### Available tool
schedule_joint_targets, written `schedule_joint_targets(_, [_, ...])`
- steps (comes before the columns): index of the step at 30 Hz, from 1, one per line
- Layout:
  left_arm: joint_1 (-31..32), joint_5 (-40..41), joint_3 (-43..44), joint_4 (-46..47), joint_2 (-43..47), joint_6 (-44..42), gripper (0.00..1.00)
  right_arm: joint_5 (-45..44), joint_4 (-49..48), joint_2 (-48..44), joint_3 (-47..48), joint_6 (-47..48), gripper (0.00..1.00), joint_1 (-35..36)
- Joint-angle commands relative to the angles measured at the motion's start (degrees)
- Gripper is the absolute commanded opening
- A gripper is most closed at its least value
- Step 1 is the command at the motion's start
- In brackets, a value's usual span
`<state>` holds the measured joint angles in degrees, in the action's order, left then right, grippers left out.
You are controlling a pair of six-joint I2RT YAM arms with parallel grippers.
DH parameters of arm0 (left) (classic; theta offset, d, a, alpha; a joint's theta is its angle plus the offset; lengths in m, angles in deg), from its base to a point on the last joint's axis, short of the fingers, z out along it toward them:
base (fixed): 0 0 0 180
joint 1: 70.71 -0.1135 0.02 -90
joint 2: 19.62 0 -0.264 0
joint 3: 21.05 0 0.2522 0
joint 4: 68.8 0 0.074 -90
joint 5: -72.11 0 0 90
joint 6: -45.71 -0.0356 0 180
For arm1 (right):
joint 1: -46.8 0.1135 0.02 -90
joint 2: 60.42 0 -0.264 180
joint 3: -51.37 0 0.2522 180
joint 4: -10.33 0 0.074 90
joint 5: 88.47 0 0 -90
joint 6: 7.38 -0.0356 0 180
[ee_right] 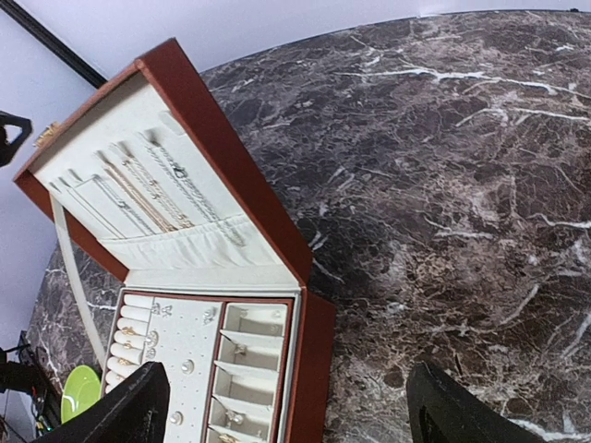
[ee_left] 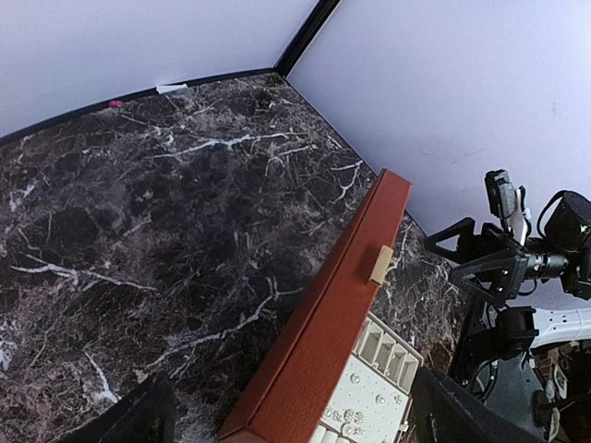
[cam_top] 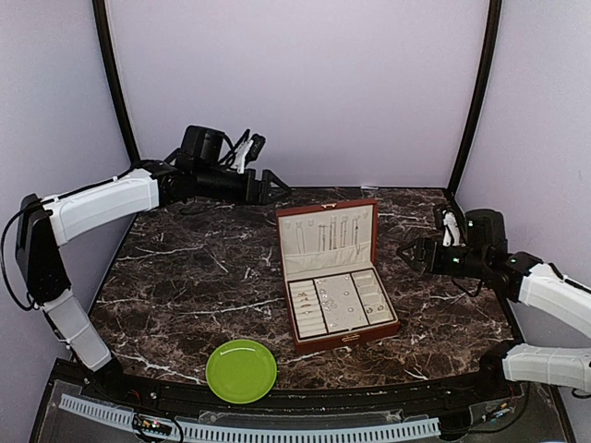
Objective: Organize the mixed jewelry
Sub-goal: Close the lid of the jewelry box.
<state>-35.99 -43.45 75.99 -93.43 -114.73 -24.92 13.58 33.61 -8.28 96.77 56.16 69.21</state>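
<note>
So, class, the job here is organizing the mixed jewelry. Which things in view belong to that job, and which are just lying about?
Belongs to the job:
- chains hanging in the lid
- rings and studs in the base compartments
- open reddish-brown box holding them

Lying about:
- green plate, bare, near the table's front edge
- white tag at the far edge

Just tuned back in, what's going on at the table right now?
Nothing is being handled at the moment. The left fingers and right fingers are both open and empty, off to either side of the open jewelry box in the middle of the marble table. Chains hang in its raised lid, and small rings and studs sit in the base compartments. The green plate at the near edge looks bare.
</note>
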Motion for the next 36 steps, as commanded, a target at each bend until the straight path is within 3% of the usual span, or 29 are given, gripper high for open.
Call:
schedule_joint_targets(1, [-0.7, -8.2, 1.3, 3.2, -1.5, 1.5, 0.91, 6.2, -6.0, -1.6, -1.0, 1.0, 0.90, -1.6])
schedule_joint_targets(7, [-0.3, -19.7, 0.9, 3.3, -6.2, 1.8, 0.87, 7.6, -6.6, -3.5, -2.5, -0.5, 0.91, -2.2])
schedule_joint_targets(15, [3.4, -28.3, -1.9, 0.6, -3.1, -5.2, 0.86, 8.3, -4.0, -6.1, -2.0, 0.0, 0.91, -2.4])
schedule_joint_targets(27, [12.9, -34.6, -6.1, -10.6, 1.9, -13.0, 0.86, 3.7, -0.6, -7.8, 0.7, -0.4, 0.91, -2.4])
schedule_joint_targets(32, [13.7, -32.9, -10.1, -7.6, 5.4, -10.7, 0.86, 4.0, -1.8, -8.3, 0.8, -1.7, 0.93, -2.4])
schedule_joint_targets(36, [13.8, -22.4, -13.7, 0.1, 8.5, -6.3, 0.85, 2.7, -2.4, -8.7, 0.7, -5.0, 0.95, -2.4])
